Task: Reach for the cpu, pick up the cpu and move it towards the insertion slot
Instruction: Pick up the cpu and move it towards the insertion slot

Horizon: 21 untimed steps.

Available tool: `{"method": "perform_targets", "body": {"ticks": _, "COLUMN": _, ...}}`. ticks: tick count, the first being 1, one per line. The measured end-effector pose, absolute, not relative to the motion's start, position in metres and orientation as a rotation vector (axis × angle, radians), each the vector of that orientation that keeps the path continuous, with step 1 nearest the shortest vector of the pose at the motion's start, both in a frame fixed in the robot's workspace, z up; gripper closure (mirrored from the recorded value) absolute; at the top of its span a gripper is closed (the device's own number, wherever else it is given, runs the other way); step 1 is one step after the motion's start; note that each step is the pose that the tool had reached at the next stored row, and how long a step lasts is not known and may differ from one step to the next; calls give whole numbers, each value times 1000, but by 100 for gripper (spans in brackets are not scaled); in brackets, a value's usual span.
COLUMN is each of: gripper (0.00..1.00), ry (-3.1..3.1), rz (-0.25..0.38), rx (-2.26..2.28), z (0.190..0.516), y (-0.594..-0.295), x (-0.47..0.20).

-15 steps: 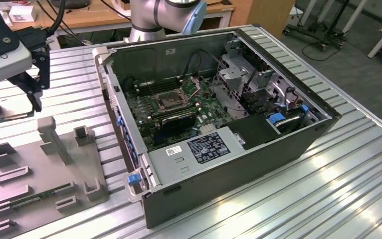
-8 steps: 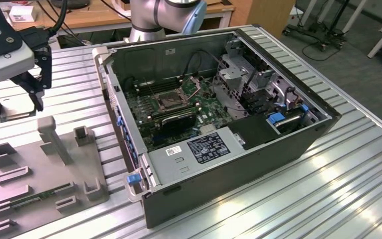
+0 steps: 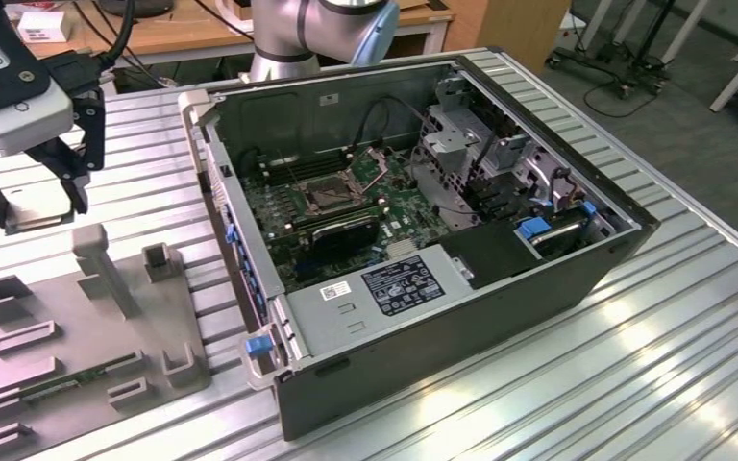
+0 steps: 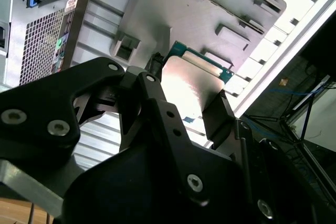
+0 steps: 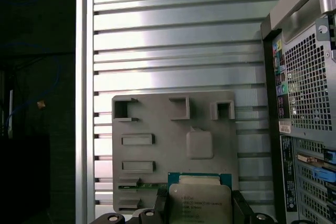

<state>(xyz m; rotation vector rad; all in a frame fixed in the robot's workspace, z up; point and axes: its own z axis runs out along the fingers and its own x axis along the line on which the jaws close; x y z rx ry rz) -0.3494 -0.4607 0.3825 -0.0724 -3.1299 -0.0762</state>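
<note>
In the first wrist view I count the pick as done. The small flat square cpu with its silvery lid and green edge sits pinched between the black fingers of the gripper. It is in front of the grey moulded parts fixture, which lies on the ribbed aluminium worktop. The lid carries several lines of dark print. The perforated rear of the grey computer case bears small stickers. I note both and leave them unread.

The second wrist view shows the same grip from the other side. The fingers are pressed onto opposite edges of the chip, the lid glares bright, and the green rim runs along one side. More stickers sit on the case panel behind.

In the exterior view the gripper hangs at the exterior view's left, over the worktop just beyond the fixture and well apart from the open case. The pale patch between the fingers is probably the chip, though it is hard to make out there. The insertion slot, a square silver-framed socket with a dark centre, sits on the green board inside the case. I judge the carry towards it as barely begun. A black-and-white label lies on the metal cover below the board, and I don't read that one either.
</note>
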Motion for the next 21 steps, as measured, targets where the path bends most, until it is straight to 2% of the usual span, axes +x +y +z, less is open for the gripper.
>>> {"method": "perform_targets", "body": {"ticks": 21, "gripper": 45, "ry": -3130, "rz": -76, "rx": -73, "z": 382, "y": -461, "x": -329}}
